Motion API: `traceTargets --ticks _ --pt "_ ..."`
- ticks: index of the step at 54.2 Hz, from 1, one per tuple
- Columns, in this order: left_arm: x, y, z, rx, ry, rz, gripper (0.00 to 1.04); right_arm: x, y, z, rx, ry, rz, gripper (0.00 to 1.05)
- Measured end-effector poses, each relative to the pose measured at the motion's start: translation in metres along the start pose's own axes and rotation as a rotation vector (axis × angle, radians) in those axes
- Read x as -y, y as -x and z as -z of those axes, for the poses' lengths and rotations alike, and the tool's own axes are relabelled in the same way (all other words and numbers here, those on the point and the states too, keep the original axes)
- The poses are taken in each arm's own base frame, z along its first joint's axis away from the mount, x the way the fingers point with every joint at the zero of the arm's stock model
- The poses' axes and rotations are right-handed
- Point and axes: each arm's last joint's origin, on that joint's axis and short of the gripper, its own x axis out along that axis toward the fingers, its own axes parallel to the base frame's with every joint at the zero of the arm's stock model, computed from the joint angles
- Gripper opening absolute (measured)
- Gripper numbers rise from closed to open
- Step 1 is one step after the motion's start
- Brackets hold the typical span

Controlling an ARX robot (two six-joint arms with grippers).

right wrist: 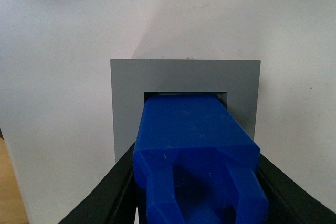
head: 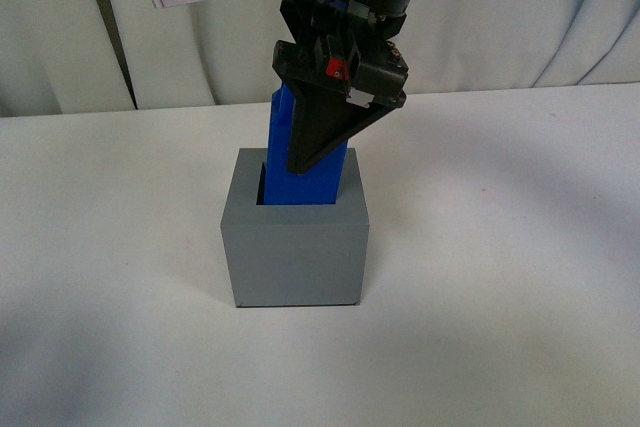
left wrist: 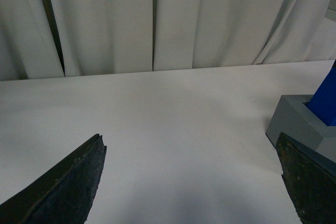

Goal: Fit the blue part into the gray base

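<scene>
Where the blue part [head: 318,187] stands: centre of the front view, with its lower end down inside the square recess and its upper length rising above the rim. A thin dark gap shows in the recess on its left side.
Gray base [head: 295,252]: sits flat on the bench, just below centre of the front view. Its rim surrounds the blue part on all sides in the right wrist view.
Right claw [head: 305,159]: comes down from the top centre of the front view and is closed on the upper length of the blue part. Its black fingers [right wrist: 107,195] press against two opposite faces.
Left claw [left wrist: 191,142]: spread wide with nothing held and only bare bench between its fingers. The gray base shows at the edge of the left wrist view.
Bench [head: 500,247]: white and plain.
Backdrop: pale curtain [head: 70,37] hanging in folds across the top of the front view.
</scene>
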Motion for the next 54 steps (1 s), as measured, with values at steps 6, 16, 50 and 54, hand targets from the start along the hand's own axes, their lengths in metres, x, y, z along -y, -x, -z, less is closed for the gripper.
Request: traceTargets --ticks 6,16,50,54 --pt "0.0 0.0 0.0 0.0 0.0 0.0 0.99 0.001 0.0 0.0 -0.002 0.001 0.008 0.47" --pt "0.0 0.0 0.0 0.0 0.0 0.0 0.99 0.004 0.001 0.0 0.031 -0.002 0.025 0.79" --pt "0.0 0.0 0.0 0.0 0.0 0.0 0.99 -0.021 0.067 0.069 0.36 -0.15 0.154 0.97" --pt "0.0 0.0 0.0 0.0 0.0 0.0 0.99 -0.029 0.07 0.084 0.412 -0.188 0.172 0.97"
